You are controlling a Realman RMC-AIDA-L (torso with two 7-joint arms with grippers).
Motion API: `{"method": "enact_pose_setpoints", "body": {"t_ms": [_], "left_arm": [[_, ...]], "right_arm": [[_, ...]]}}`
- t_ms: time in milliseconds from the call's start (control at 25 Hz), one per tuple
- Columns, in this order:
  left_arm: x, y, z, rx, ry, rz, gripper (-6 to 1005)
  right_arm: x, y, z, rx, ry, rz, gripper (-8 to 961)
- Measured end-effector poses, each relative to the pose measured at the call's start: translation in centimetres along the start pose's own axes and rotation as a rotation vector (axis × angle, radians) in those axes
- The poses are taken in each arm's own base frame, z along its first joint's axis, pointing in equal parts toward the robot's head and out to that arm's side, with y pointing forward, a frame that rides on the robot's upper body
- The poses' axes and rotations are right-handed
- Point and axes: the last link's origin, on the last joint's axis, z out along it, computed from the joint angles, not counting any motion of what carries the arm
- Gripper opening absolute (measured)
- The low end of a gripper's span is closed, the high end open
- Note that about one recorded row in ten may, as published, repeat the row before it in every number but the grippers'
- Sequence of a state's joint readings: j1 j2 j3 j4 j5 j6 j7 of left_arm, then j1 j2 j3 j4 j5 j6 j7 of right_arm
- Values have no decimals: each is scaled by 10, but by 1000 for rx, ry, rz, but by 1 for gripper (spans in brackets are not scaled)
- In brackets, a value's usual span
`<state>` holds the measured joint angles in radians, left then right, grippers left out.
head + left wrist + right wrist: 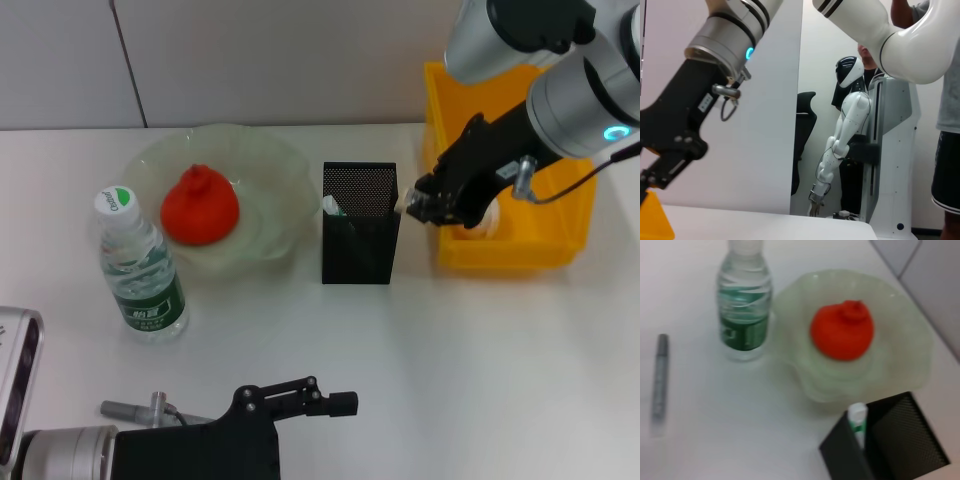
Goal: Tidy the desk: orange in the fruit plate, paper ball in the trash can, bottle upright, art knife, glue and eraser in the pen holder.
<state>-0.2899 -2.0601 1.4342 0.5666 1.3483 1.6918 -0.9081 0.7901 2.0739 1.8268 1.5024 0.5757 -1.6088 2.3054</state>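
A: Status, using the pen holder as the landmark?

B: Nearest the robot, the left gripper is sitting low over the desk, well in front of the holder and a bit to its left. Fingers are showing a wide gap and holding nothing. A grey marker-like stick is lying beside that arm, further left of the holder.

A: Bottle?

B: The bottle is standing upright, cap up, well to the left of the holder and slightly nearer the robot.

A: Orange?

B: The orange is sitting in the fruit plate, which is lying just left of the holder, rim almost touching it.

A: Holder contents?

B: The glue, a white-and-green stick, is standing inside against one wall. Can't make out anything else in it.

A: Right arm?

B: The right gripper is hovering just right of the holder's top edge, between it and the yellow trash can. Its fingers are closed on something. The can is standing just right of the holder, with something pale inside, partly hidden by the arm.
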Motion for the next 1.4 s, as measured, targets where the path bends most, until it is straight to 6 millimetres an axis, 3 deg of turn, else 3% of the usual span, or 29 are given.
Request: {"method": "enact_pose_setpoints", "body": {"t_ms": [440,920,1400], "left_arm": [[1,0,0,-3,2,1,766],[0,1,-1,-2,1,-3,765],[1,3,-7,-8,5,-3,764]], "right_arm": [[-7,-15,13,99,-52,3,251],[-15,-11,58,146,-99,-39,286],[-8,-2,69,127,-73,-45,321]]}}
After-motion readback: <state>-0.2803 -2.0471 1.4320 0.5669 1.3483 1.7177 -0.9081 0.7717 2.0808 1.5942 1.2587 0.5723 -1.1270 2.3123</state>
